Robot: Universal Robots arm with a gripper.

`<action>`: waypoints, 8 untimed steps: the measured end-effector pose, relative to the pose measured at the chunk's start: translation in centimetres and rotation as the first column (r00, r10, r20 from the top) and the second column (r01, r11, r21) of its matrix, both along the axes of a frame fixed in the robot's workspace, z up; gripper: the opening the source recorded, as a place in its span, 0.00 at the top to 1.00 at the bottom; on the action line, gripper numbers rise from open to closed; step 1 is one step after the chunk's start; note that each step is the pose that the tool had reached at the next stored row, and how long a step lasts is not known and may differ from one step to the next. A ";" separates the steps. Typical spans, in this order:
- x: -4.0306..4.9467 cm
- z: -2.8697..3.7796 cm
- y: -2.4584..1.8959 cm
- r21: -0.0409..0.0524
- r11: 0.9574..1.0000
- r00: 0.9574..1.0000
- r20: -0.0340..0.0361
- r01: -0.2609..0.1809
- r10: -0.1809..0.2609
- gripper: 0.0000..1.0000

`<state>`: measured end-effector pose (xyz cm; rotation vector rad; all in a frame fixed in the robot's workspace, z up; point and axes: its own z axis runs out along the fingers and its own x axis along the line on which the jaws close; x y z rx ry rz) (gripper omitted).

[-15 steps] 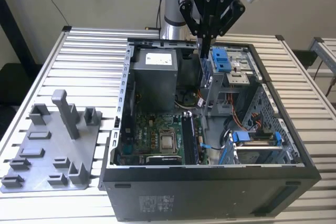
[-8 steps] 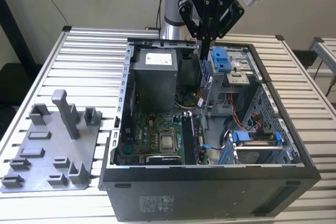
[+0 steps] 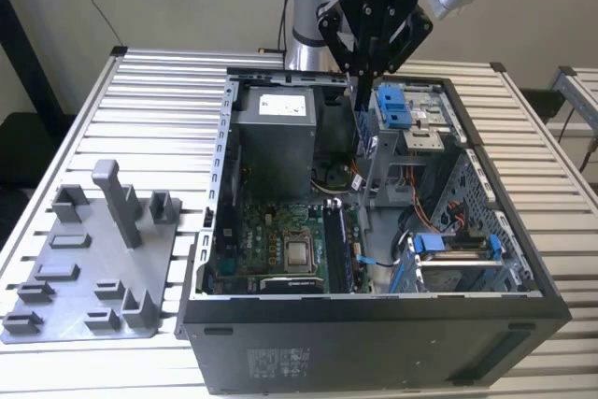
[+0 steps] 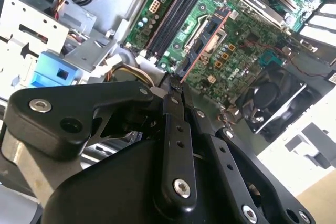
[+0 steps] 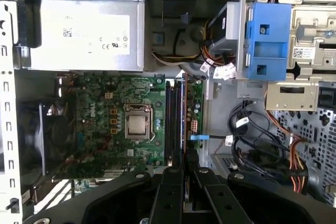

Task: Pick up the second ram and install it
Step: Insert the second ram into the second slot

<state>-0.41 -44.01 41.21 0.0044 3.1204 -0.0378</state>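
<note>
Fingers [image 4: 172,114] clamping second ram [image 4: 200,50] edge-on, green motherboard [image 4: 247,35] beneath

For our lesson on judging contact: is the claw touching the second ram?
Touching. In the second wrist view the claw is shut on the second ram, whose thin edge runs straight out from its grip.

White label [image 5: 86,33] on power supply [image 5: 32,51]; label [image 3: 277,360] on case [image 3: 392,338]; print unreadably small.

Ribbed bare-metal table [image 3: 140,91]; matt grey plastic fixture [image 3: 89,273] at the exterior view's lower left; case [image 3: 374,334] matt black outside (raw grey metal inside); gripper [image 4: 176,85] links smooth satin-black.
</note>
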 end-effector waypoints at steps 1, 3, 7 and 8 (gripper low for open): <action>0.00 -0.19 0.00 0.000 1.000 1.000 0.000 0.000 0.000 0.86; 0.00 -0.50 0.00 0.000 1.000 1.000 0.000 0.000 0.000 0.86; 0.00 -1.23 0.00 0.000 1.000 1.000 0.000 0.000 0.000 0.86; 0.00 -1.41 0.00 0.000 1.000 1.000 0.000 0.000 0.000 0.86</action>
